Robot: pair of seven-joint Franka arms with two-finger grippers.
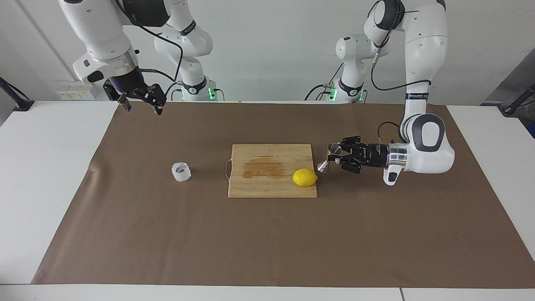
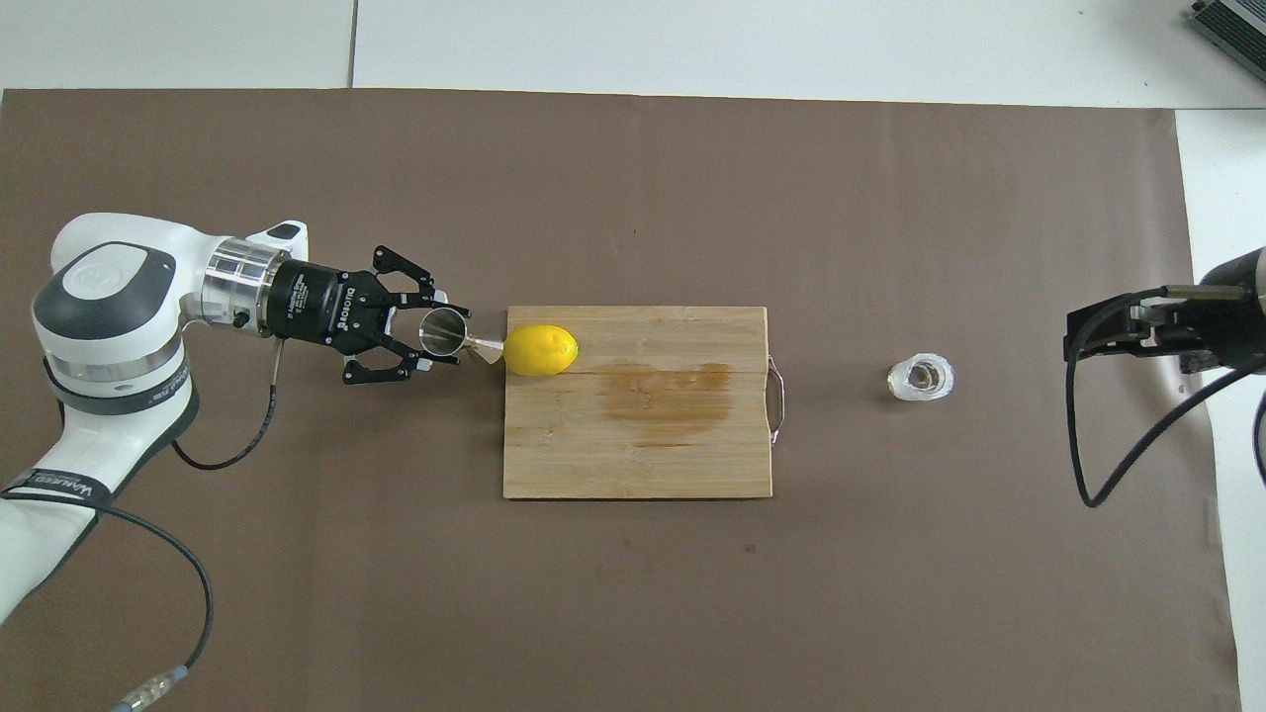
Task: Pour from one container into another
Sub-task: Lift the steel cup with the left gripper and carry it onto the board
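Now jigger (image 1: 328,157) in left end effector (image 1: 335,157)
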